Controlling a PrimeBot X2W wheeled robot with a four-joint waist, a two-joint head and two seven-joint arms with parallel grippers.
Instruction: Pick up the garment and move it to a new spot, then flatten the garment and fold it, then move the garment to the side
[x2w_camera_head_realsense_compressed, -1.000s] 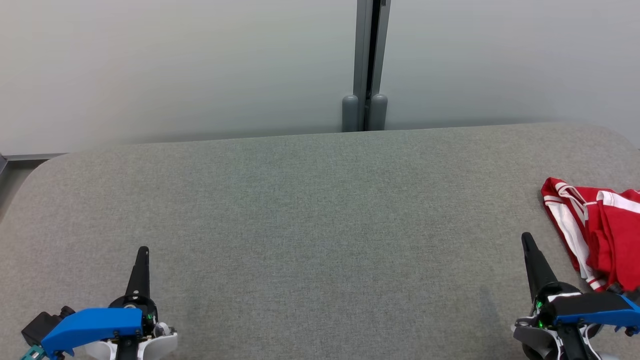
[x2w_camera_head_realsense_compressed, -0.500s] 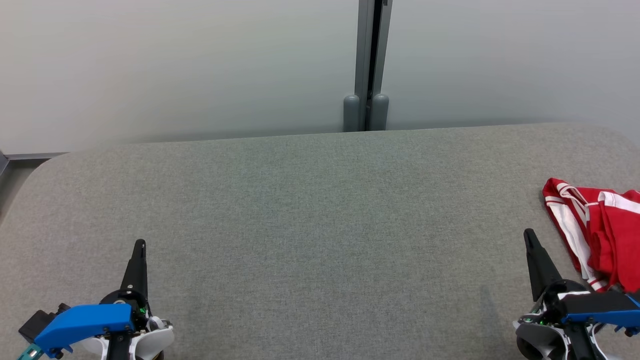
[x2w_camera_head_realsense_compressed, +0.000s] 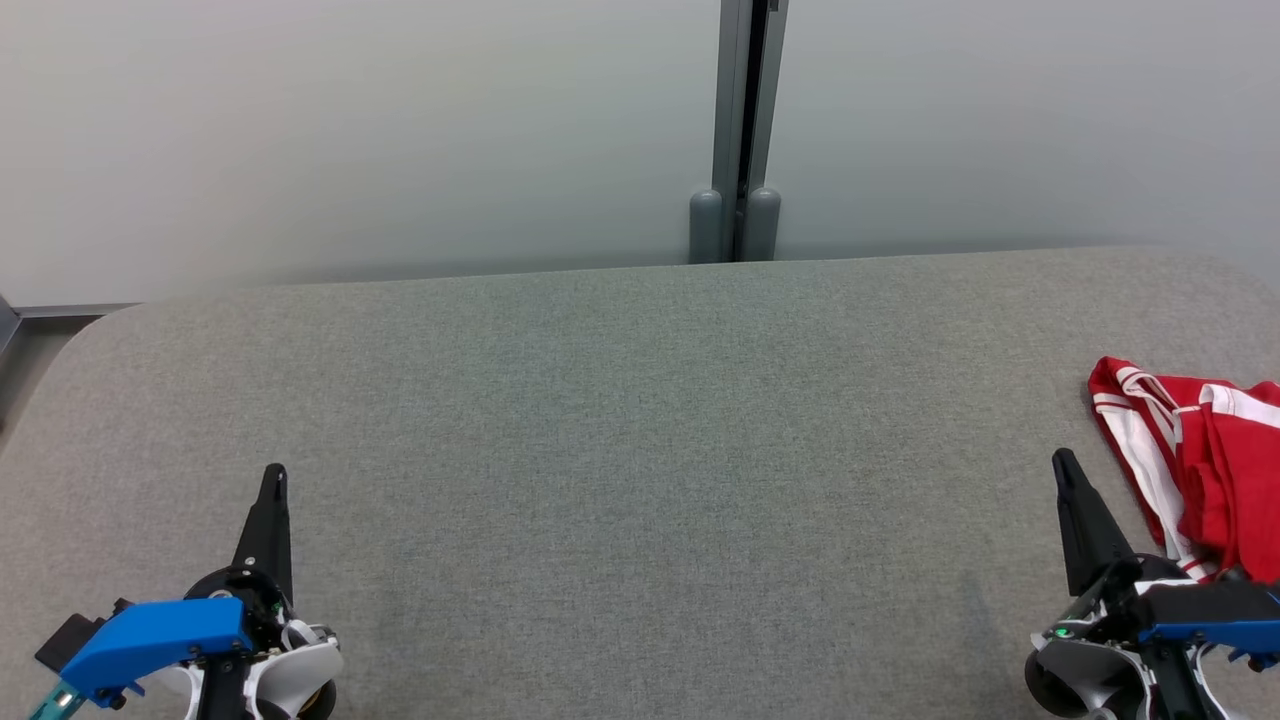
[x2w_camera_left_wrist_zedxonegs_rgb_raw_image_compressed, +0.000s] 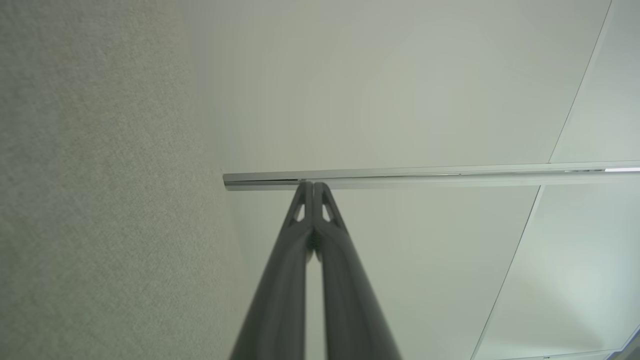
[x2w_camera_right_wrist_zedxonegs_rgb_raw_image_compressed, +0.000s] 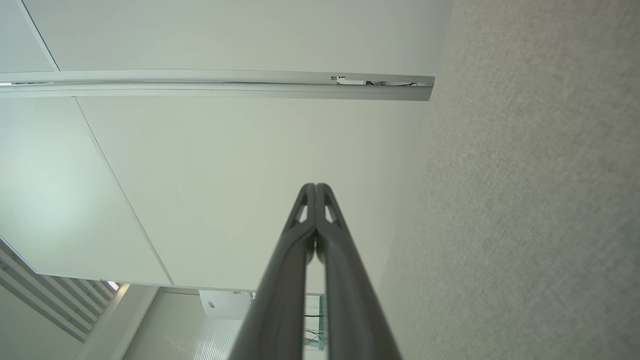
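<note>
Grey woven cloth covers the table (x2w_camera_head_realsense_compressed: 640, 420), which runs the full width of the head view. Pale frosted wall panels (x2w_camera_head_realsense_compressed: 350, 130) rise behind its far edge.

The red garment (x2w_camera_head_realsense_compressed: 1210, 450), trimmed with white stripes, lies at the table's far right, bunched in loose ridges and cut off by the picture's edge. Its shape is the same as a second ago. It has slid a touch to the right in the picture, and so has the metal post (x2w_camera_head_realsense_compressed: 745, 130) between the panels. That shift comes from a slight turn of the head camera, not from any move of the cloth.

The right claw (x2w_camera_head_realsense_compressed: 1062, 458) is just beside the garment's near-left edge, its fingers pressed together on nothing. The left claw (x2w_camera_head_realsense_compressed: 275, 472) is well apart at the lower left, also pressed together and empty. Over the last second both fingertips have crept slightly up the picture, the left one more.

For the task, this changes little, since neither claw holds the garment. A heap at the table's side could be waiting to be lifted or could already be set aside. What shows looks rumpled rather than neatly folded, but part of it is out of view.
</note>
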